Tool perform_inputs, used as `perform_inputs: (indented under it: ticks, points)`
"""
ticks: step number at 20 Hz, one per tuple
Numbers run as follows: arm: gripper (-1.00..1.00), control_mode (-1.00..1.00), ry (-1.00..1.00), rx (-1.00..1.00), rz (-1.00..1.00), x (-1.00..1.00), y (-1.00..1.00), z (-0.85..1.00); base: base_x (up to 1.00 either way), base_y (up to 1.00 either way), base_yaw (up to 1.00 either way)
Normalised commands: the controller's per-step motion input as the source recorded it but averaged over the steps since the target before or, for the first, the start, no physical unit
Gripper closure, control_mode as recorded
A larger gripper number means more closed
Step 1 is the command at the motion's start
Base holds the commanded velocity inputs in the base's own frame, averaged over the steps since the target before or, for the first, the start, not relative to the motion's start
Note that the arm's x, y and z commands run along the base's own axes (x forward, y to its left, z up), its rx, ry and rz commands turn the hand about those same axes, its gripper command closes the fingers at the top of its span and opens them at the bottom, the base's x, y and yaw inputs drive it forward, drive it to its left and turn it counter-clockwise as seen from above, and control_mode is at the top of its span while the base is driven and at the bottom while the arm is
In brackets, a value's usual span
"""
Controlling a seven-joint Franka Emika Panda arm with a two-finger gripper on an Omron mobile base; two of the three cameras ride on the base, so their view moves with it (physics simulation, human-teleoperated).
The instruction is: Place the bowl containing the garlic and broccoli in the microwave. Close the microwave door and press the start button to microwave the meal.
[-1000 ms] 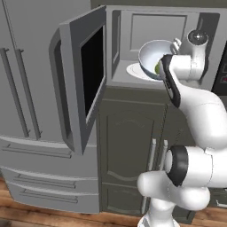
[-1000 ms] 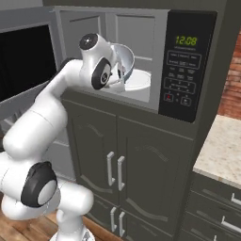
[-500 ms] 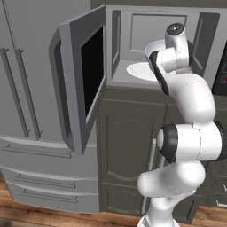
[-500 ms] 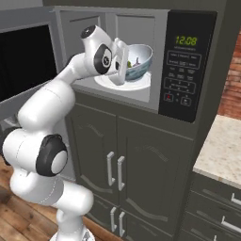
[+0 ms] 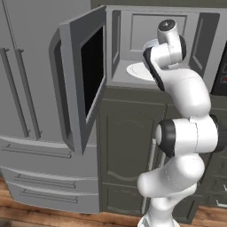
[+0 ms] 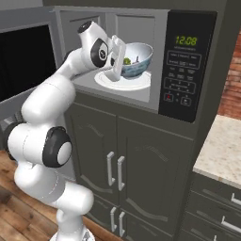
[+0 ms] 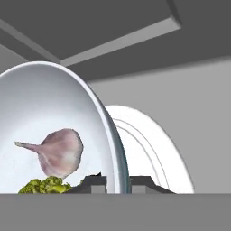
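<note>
Dark grey-green base cabinets [image 6: 136, 160] w/ arched panel doors and silver bar handles [image 6: 114, 169]. Tall pale grey fridge [image 5: 31, 88] w/ vertical bar handles, drawers below. Brown wood-plank floor [image 5: 26, 213]. Beige speckled stone countertop [image 6: 221, 153] at right, red brick wall [image 6: 233, 84] behind it.

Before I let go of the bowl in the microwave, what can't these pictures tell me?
- Left base view: the bowl is almost wholly behind the arm.
- Right base view: whether the bowl's base touches the white turntable; a slight gap wouldn't show at this size.
- Hand view: the jaws' grip on the rim, cut off by the bottom edge; most of the broccoli too.
</note>
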Motion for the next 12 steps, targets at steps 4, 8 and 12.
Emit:
perform_inputs:
  ticks: [4,8,12]
  points:
    - [1.00,-1.00,0.02,0.00,0.00,-0.06,0.34,0.00,0.00,0.00,0.00]
    - [-1.00,-1.00,0.02,0.00,0.00,0.00,0.22,-0.03,0.00,0.00,0.00]
    - [-1.00,-1.00,0.00,0.00,0.00,0.00,0.15,-0.14,0.00,0.00,0.00]
